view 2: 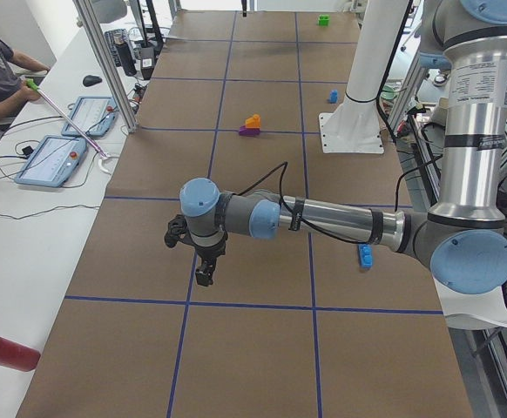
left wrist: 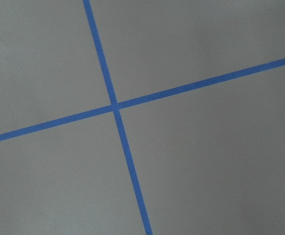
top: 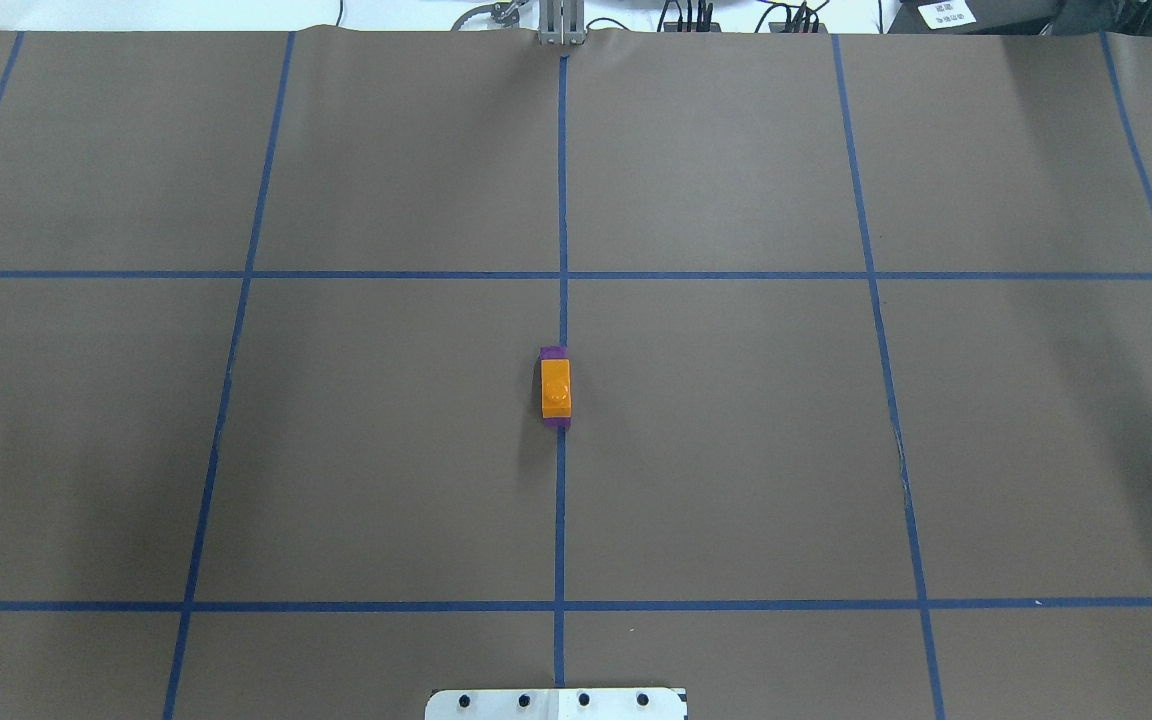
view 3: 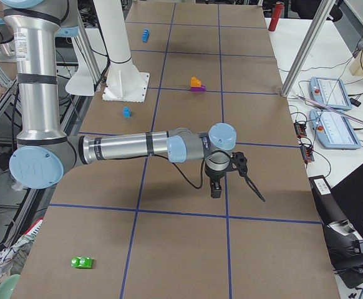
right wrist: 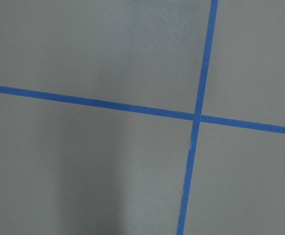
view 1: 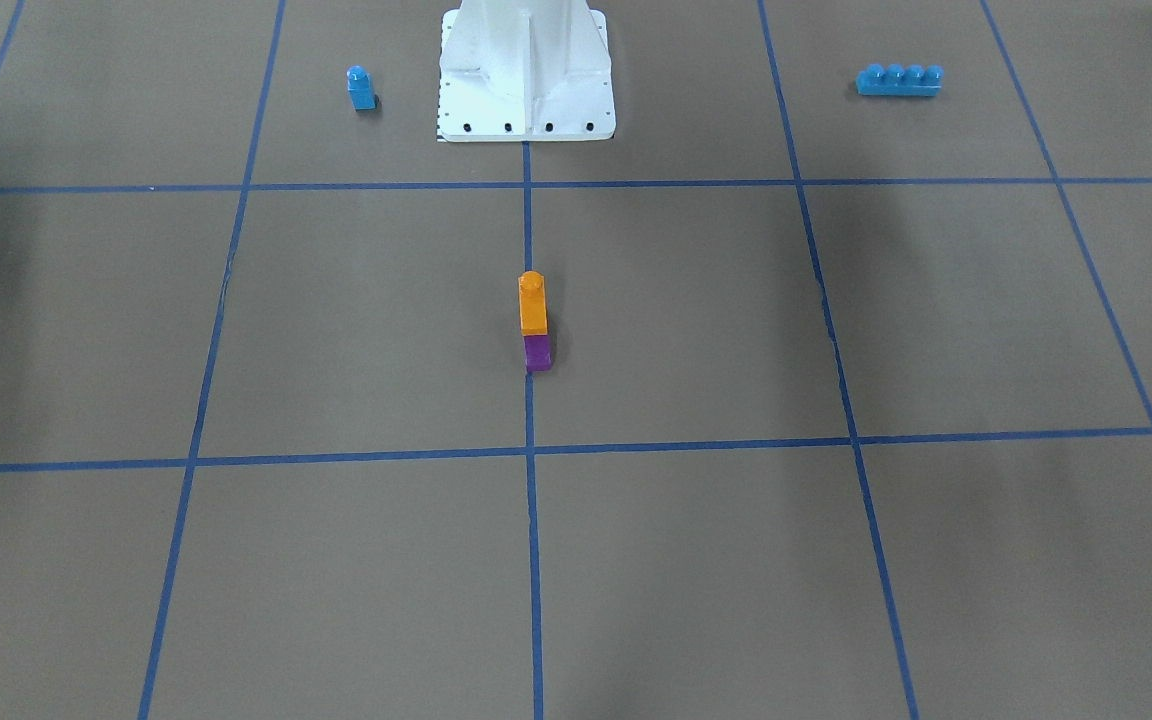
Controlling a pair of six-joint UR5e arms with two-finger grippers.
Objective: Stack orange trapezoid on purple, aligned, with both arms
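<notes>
The orange trapezoid [view 1: 532,305] is sitting on top of the purple [view 1: 537,352] at the middle of the table [top: 736,450], right on the centre blue tape line [top: 562,200], and both grippers are hanging well apart from this stack. The left gripper [view 2: 203,277] is pointing down over the table end on the robot's left, and the right gripper [view 3: 216,192] is doing the same over the opposite end. Each is showing only from the side, small and dark, so I cannot tell whether their fingers are apart or together. Both blocks are looking glossy and hard, with the orange one showing a single round stud on top. From overhead it is covering most of the purple, leaving thin purple slivers peeking out at the far and near ends. The table is wearing matte brown paper. A small blue single-stud block [view 1: 360,88] and a long blue four-stud brick [view 1: 899,80] are lying either side of the white robot base [view 1: 526,70], whose top is being cut off. Both wrist cameras are seeing only paper and crossing tape.
</notes>
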